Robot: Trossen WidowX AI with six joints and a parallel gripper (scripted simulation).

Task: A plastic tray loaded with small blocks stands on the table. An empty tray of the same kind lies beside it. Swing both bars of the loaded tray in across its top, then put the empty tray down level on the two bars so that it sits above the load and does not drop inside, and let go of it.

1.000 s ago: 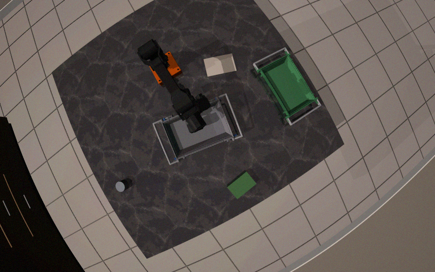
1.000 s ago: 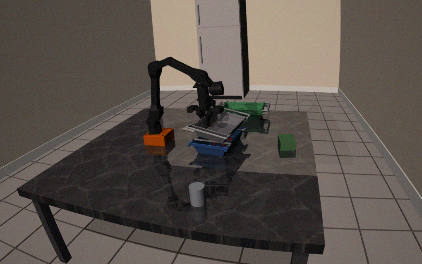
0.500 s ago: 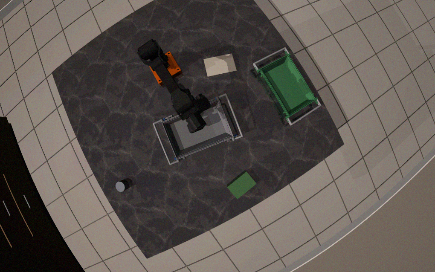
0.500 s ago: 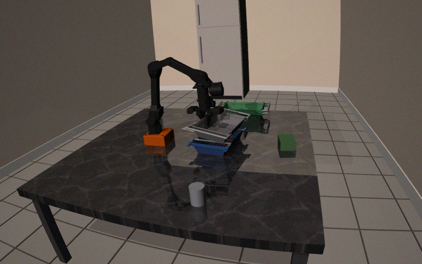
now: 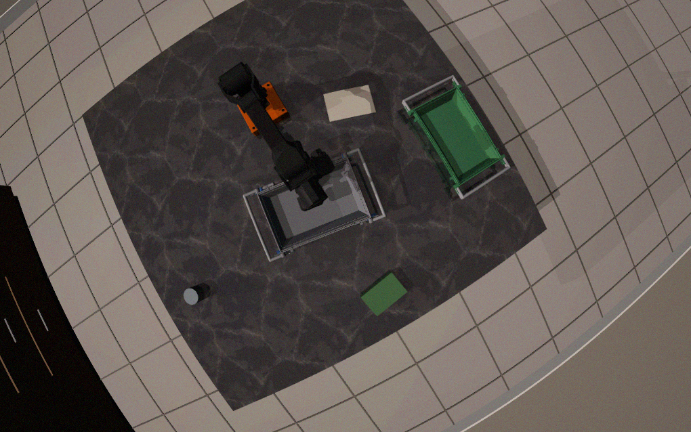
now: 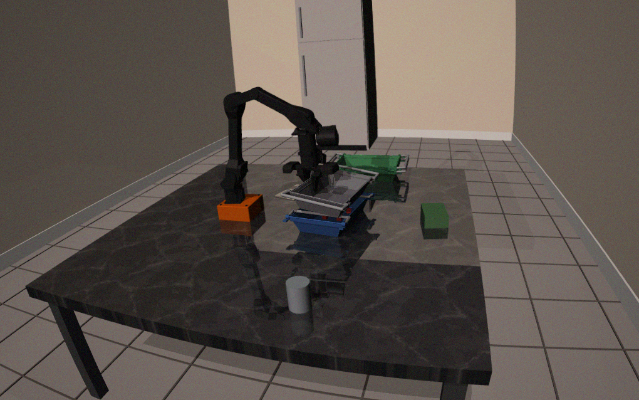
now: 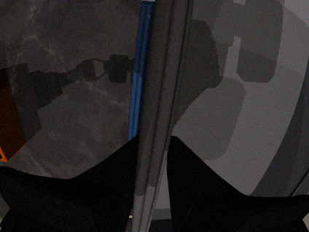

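My gripper (image 6: 314,180) (image 7: 157,140) is shut on a long rim of the empty grey tray (image 5: 290,220) (image 6: 320,206) (image 7: 278,124). The grey tray hangs over the loaded blue tray (image 6: 315,226) (image 7: 136,95) and is tilted, its gripped side higher than the opposite side. Its own wire bars stick out past its ends. One wire bar (image 6: 306,214) of the blue tray lies across its top near the end facing the exterior camera. The other bar is hidden. Red blocks (image 6: 348,210) show in the blue tray below. Whether the trays touch is unclear.
A green tray (image 5: 461,137) (image 6: 369,162) stands at the table's far side. A green block (image 5: 383,294) (image 6: 434,221), a grey cylinder (image 5: 191,296) (image 6: 298,296) and a beige slab (image 5: 349,103) are also on the table. The arm's orange base (image 5: 275,104) (image 6: 237,211) (image 7: 11,125) stands beside the trays.
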